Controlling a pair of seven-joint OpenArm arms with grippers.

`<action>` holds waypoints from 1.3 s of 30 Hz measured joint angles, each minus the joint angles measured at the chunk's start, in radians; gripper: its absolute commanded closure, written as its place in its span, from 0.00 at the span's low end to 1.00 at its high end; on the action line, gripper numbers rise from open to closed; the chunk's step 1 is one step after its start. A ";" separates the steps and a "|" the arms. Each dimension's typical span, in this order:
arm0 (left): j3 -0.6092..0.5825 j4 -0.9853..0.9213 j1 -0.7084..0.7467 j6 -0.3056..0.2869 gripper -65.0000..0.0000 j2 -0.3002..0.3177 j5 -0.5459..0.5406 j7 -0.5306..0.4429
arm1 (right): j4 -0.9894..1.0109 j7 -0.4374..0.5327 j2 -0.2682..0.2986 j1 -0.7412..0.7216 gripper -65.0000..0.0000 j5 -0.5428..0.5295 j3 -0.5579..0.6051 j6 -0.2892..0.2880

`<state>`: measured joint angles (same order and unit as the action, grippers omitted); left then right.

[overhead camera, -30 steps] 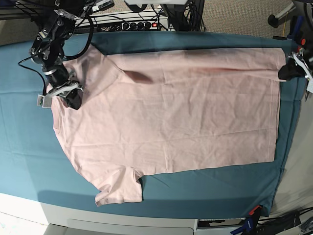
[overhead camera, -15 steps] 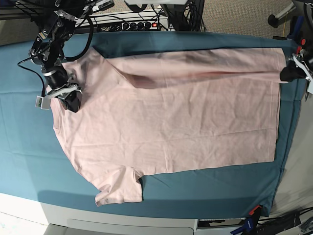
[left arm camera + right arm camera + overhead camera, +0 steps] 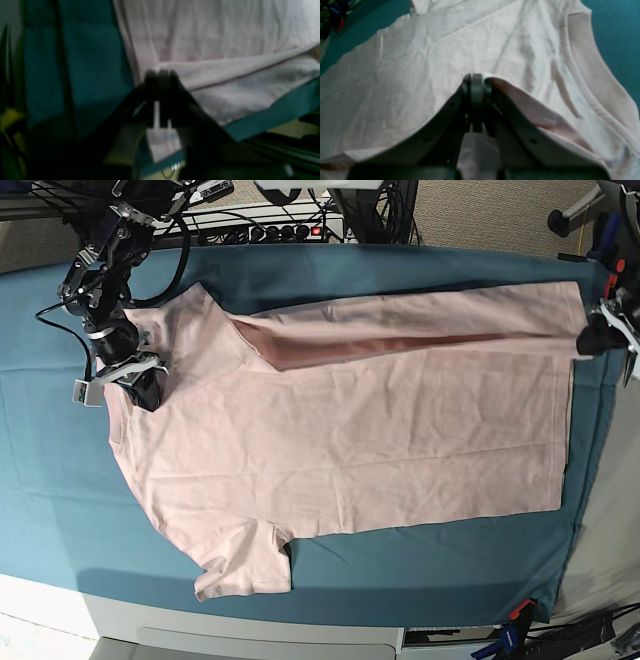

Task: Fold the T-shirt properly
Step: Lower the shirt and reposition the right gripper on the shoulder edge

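Note:
The pale pink T-shirt [image 3: 350,430] lies spread on the teal tablecloth [image 3: 50,470], neck to the left and hem to the right, with its plain side up. My right gripper [image 3: 146,392] is shut on the shoulder cloth beside the ribbed collar [image 3: 572,67]; in the right wrist view the right gripper [image 3: 476,77] pinches a raised ridge of T-shirt [image 3: 407,82]. At the far hem corner my left gripper [image 3: 588,338] is shut too. The left wrist view shows the left gripper [image 3: 160,75] holding the lifted T-shirt [image 3: 212,37] edge above the cloth.
Cables and a power strip [image 3: 270,225] lie behind the table's far edge. The near sleeve [image 3: 245,565] reaches toward the front edge, where a white table rim [image 3: 250,635] shows. Clamps [image 3: 515,620] grip the tablecloth at the front right corner.
The far long edge of the T-shirt has moved a little toward the front between both grippers, and a shaded fold still runs along it. Both grippers have stayed shut and shifted only slightly.

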<state>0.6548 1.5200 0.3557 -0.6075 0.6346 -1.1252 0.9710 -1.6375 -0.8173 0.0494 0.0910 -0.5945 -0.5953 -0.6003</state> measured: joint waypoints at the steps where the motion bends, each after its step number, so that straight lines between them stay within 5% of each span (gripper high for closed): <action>1: 0.000 0.000 -0.008 0.000 1.00 0.000 0.000 -0.001 | 0.000 0.000 0.000 0.000 1.00 0.000 0.000 0.000; 20: 0.000 0.000 -0.019 -0.023 0.99 0.000 -0.010 -0.026 | 0.000 -0.001 0.000 0.000 1.00 0.000 0.000 0.000; 22: 0.000 0.000 -0.018 -0.076 0.70 0.001 -0.018 -0.028 | 0.000 -0.009 0.000 0.000 0.96 0.000 0.000 -0.002; 25: 0.000 0.000 -0.019 -0.077 0.38 0.002 -0.021 -0.031 | 0.000 -0.008 0.003 0.000 0.50 0.007 0.000 -0.012; 27: 0.000 0.000 -0.018 -0.016 0.37 0.003 -0.014 -0.031 | 0.000 -0.001 0.011 0.000 0.48 0.003 0.000 0.020; 29: 0.000 0.000 -0.019 -0.011 0.37 0.003 0.012 -0.034 | 0.000 -0.001 0.032 0.000 0.48 0.018 0.000 0.076; 32: 0.000 0.000 -0.018 -0.011 0.37 0.003 0.015 -0.034 | 0.000 -0.010 0.056 -0.003 0.48 0.028 -0.032 0.082; 39: 0.000 0.000 -0.019 -0.011 0.37 0.003 0.015 -0.034 | 0.000 -0.171 0.099 0.025 0.49 -0.199 -0.114 0.085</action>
<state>0.6548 1.5200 0.3370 -0.6189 0.6373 -1.1099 0.9371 -1.6379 -0.9878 0.1482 0.1162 -0.7933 -0.7094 -0.5152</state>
